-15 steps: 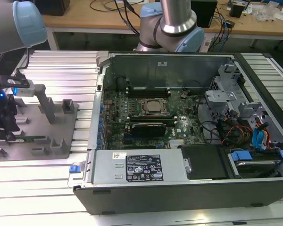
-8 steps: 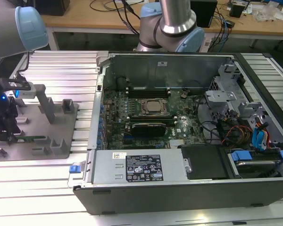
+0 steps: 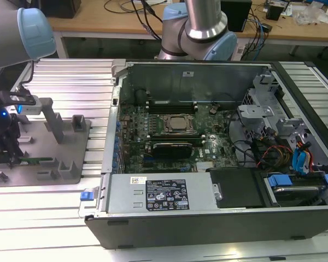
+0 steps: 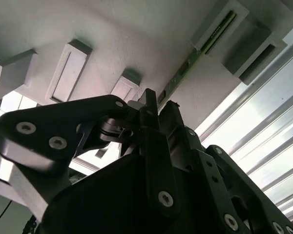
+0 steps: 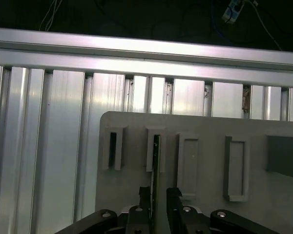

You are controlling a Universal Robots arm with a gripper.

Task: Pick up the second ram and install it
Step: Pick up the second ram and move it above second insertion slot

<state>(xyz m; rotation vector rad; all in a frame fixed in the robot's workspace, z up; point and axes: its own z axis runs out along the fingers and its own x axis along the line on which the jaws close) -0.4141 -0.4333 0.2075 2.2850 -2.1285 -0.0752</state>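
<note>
Straddling the second ram was how the gripper stood at this point.

- Table: aluminium slats, carrying everything.
- Computer case: lay open on the table, well apart from the work, toward the exterior view's right.
- Holder tray: grey, sat on the table beside the case, toward the exterior view's left.
- Gripper: hung over the tray with the jaws apart, one finger on each flat face of the ram. A sliver of daylight showed on at least one side in the first wrist view, so nothing was clamped.
- Second ram: stood on its long edge in a narrow slot of the tray, close to one of the tray's corners. Its long axis ran level and parallel to the table's slats. One end sat between the fingers and the other pointed toward the tray's edge. The flat faces were upright and the thin top edge faced up.

Risks, as judged:
- The stick looked nearer one finger than the other. A close from here could push it sideways and cock it in the slot.
- A pinch near one end rather than mid-length might let the free end sag or bind against the slot wall on any lift.
- A thin, smooth board held on its faces could slip.
</note>
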